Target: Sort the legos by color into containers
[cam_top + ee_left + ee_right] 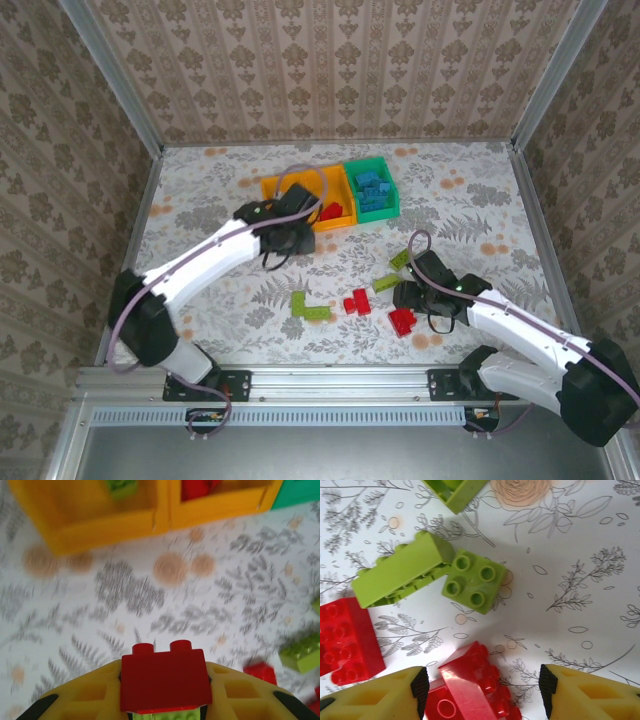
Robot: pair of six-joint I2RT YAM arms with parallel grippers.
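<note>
lego [165, 680], red, in left hand [165, 706]

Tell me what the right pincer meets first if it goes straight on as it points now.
Probably the red brick between the open fingers of the right pincer; the lime square brick lies beyond. Depth is unclear.

Same build on both: left arm [205, 262] and right arm [520, 325] had white shells and black joints, with black bases bolted at the metal rail [330, 380]. Greyish cables [416, 240] looped out beyond that rail (pretty thin ones). Left gripper [165, 680] and right gripper [482, 682] had chunky yellow fingers [370, 697] with black pads [420, 682].
</note>
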